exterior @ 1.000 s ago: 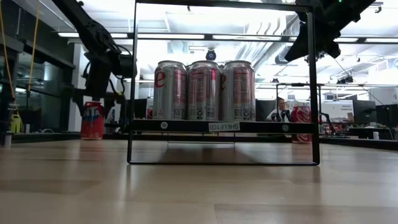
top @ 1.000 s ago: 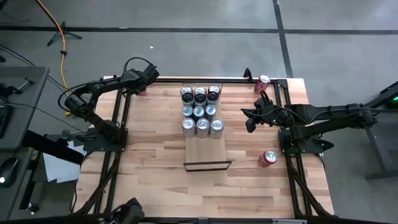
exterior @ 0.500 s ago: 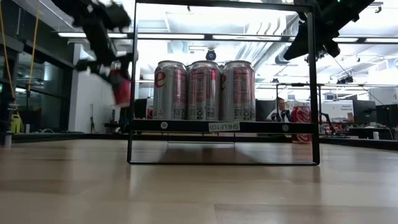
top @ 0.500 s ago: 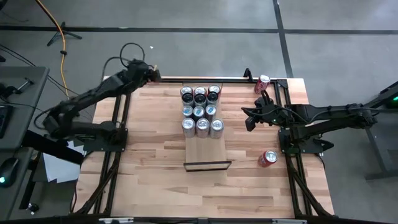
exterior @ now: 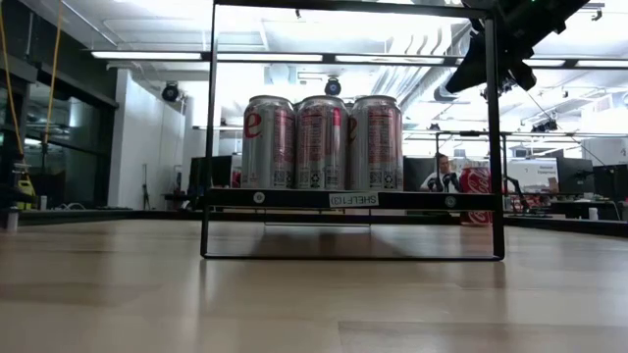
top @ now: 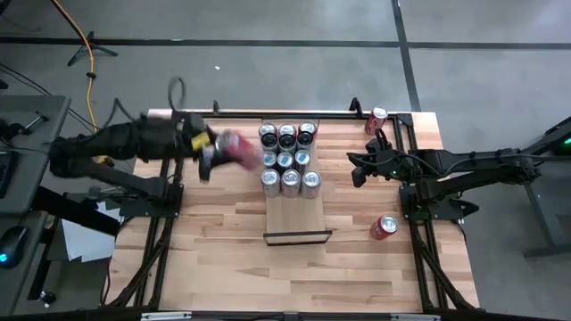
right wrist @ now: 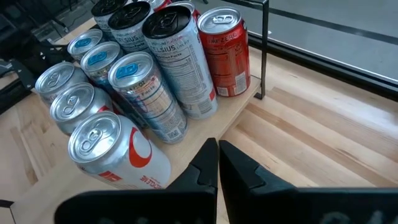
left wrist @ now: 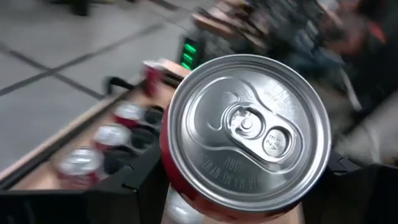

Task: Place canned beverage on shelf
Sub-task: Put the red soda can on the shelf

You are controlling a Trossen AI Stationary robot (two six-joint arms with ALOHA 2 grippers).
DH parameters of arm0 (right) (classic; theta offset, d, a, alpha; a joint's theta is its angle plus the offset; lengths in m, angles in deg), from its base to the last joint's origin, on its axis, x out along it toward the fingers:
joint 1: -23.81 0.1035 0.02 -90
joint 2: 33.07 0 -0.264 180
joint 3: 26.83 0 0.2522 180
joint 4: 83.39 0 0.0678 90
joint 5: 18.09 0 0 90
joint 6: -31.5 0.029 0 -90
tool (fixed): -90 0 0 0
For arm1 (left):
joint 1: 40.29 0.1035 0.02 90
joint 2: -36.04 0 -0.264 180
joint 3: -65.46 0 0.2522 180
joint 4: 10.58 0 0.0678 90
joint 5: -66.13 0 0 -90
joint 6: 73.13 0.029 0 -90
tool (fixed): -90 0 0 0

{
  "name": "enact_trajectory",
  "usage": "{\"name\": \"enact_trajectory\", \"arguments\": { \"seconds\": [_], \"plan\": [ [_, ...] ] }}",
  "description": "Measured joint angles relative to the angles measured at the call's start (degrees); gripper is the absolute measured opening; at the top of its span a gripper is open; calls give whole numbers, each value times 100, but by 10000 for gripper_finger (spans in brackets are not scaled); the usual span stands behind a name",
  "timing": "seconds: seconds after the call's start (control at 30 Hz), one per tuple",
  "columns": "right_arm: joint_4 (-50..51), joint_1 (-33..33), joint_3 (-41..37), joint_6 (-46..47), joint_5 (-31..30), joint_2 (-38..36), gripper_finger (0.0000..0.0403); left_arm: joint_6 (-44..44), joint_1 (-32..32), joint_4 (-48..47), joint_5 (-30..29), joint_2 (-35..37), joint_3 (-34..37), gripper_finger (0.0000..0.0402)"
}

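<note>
Up close in the left wrist view, a red can fills the frame: a round, shiny silver lid with its pull tab facing us, red wall just showing below the rim. The left gripper has its dark fingers clamped either side of that can, gripping it by the body. From above, the same can is a red smear carried on its side, lifted off the table just beside the left edge of the shelf, and the left gripper is blurred too, so its outline is hard to read there.

The shelf is a narrow pale plain-wood board with thin black metal rails at its short ends, lying on the striped butcher-block table. Twelve upright cans stand packed in four rows on its far half, silver and dark tops; the near half is bare wood. At table level only the front three cans show, tall silver cylinders with pink print, hiding the rows behind them.

Over to the right gripper: fingers pressed together, holding nothing, hovering just right of the can cluster.

Farther off, a red can sits near the table's right edge, and another red can stands at the far right corner.
</note>
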Motion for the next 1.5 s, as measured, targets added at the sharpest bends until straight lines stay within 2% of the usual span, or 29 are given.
{"name": "enact_trajectory", "arguments": {
  "seconds": [0.13, 0.2, 0.33, 0.43, 0.53, 0.6, 0.83, 1.07, 1.27, 1.5],
  "plan": [
    [2, 0, 0, 90, 1, 0, 0, 119, -1449, -383, -739, -530, -61, 215],
    [2, 0, 0, 92, 4, 2, 0, -100, -1926, -365, -1004, -822, 52, 215],
    [1, 0, 0, 92, 8, 4, 0, -565, -2553, 161, -1319, -1191, 453, 215],
    [-2, 0, 0, 119, 15, 23, 0, -759, -2784, 670, -1678, -1306, 784, 218],
    [-11, 0, 0, 153, 19, 55, 0, -962, -2845, 707, -2137, -1303, 999, 226],
    [1, 0, 0, 194, 25, 84, 0, -988, -2819, 619, -2154, -1312, 1112, 224],
    [10, 0, 0, 242, 70, 191, 0, -848, -2612, 795, -1409, -1635, 1359, 218],
    [10, 0, 0, 260, 84, 271, 0, -596, -2406, 934, -1418, -2237, 1361, 221],
    [1, 4, 0, 262, 180, 269, 0, -441, -2266, 1134, -1093, -2753, 1361, 221],
    [1, 4, 0, 262, 273, 307, 0, -65, -2223, 1316, -1107, -3201, 1361, 222]
  ]
}}
